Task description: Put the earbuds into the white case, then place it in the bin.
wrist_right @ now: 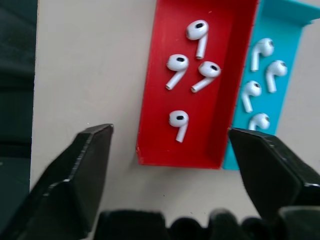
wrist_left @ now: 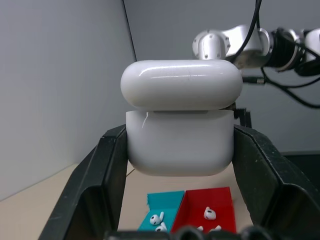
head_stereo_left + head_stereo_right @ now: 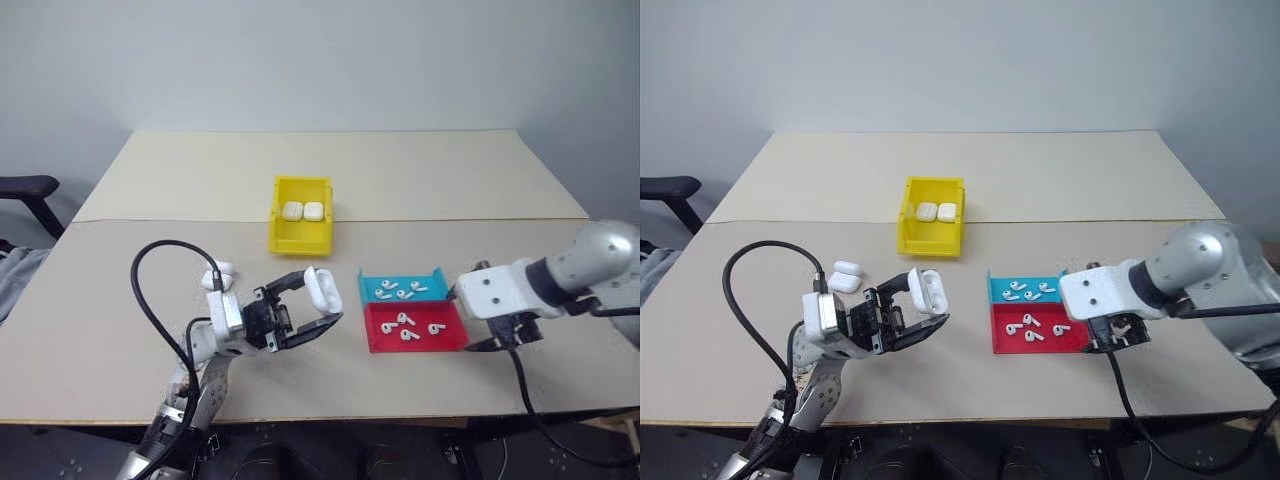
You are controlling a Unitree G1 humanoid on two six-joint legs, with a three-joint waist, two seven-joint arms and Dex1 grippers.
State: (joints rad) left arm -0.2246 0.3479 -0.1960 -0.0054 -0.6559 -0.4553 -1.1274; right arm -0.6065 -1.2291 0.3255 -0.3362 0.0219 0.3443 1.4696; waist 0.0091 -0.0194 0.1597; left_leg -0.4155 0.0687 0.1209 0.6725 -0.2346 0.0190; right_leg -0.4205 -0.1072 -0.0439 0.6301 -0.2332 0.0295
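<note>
Low at centre-left, the left hand point(image 3: 305, 310) reaches sideways toward the trays, clamping the white case point(image 3: 322, 288) between its fingers, lid wide open and uppermost, long axis level. At right, the right hand point(image 1: 170, 150) points down, fingers spread wide and empty above the red tray point(image 1: 155, 110) of earbuds point(image 1: 179, 122). A blue tray point(image 3: 432, 283) adjoins it. The yellow bin point(image 3: 298, 237) sits farther up the tabletop point(image 3: 400, 170), two cases inside.

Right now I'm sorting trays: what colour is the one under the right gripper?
Red tray, clearest in the right wrist view.
</note>
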